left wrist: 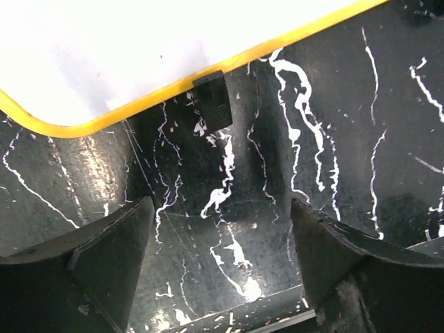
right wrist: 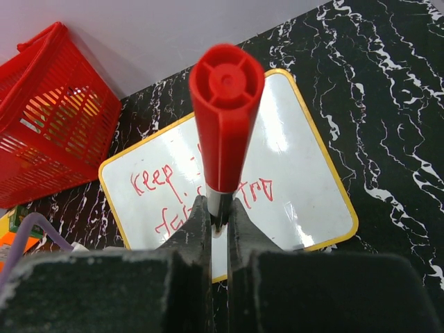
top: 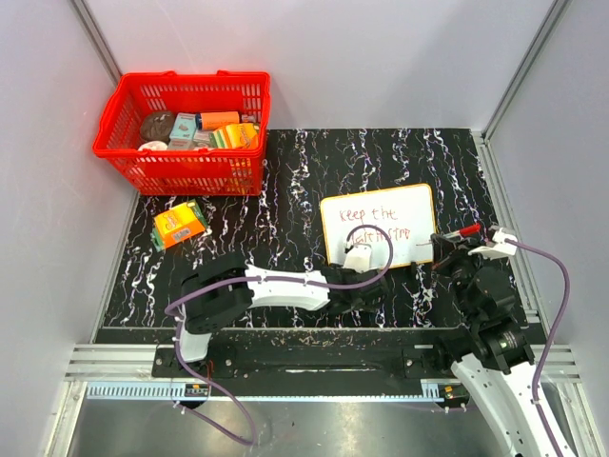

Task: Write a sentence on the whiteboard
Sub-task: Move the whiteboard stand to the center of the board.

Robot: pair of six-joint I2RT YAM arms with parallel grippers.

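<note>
Left fingers (left wrist: 104,257) are spread wide with nothing between them, hanging over bare table (left wrist: 333,139) right at the near edge of the whiteboard (left wrist: 139,48). Right fingers (right wrist: 198,229) are pinched tight on a red marker (right wrist: 225,118), just off the board's right edge. The sentence (right wrist: 166,184) runs in two red lines, and the second is partly hidden, so I can't really read it. The whiteboard lies flat a bit right of the table's middle. Black marbled table, grey walls, red basket (top: 181,133) at the far-left corner.
</note>
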